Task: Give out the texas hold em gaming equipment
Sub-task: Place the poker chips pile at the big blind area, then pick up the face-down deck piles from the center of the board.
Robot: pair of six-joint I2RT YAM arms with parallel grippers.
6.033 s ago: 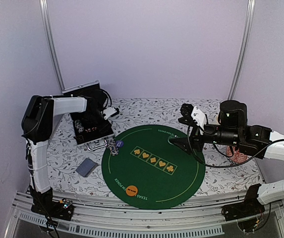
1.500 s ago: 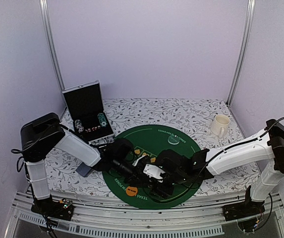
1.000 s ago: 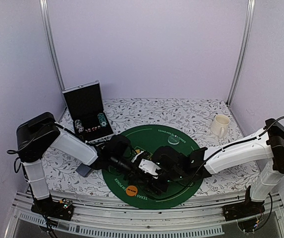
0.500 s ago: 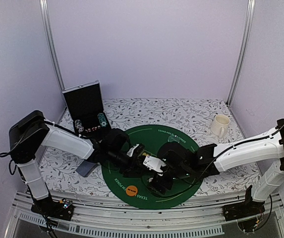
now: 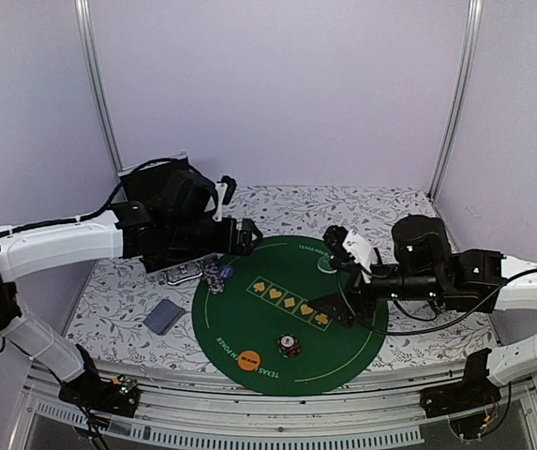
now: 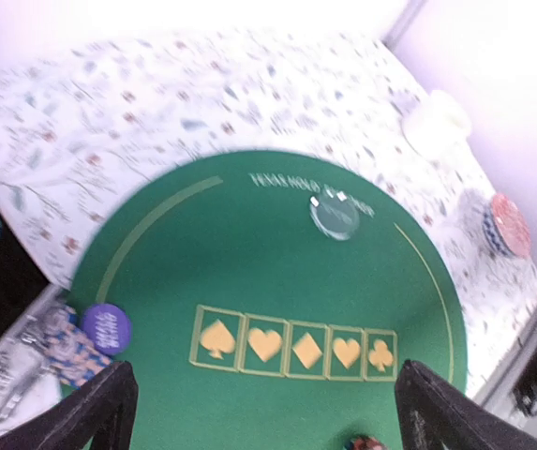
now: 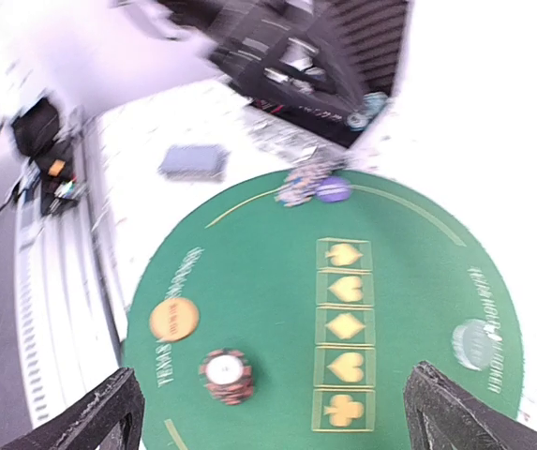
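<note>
So: chip stack [image 5: 290, 346] upright on green mat [image 5: 249, 321], axis vertical

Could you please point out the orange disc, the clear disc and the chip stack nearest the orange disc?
orange disc [image 5: 247, 357], top external view, centre of its face.
clear disc [image 5: 326, 265], top external view, its middle.
chip stack [image 5: 290, 346], top external view, its top chip.

Floral-patterned table [image 5: 109, 300] bearing a round green poker mat [image 5: 287, 323], a grey-blue deck of cards [image 5: 165, 316] left of it, and a white mug [image 6: 437, 124] at far right.
</note>
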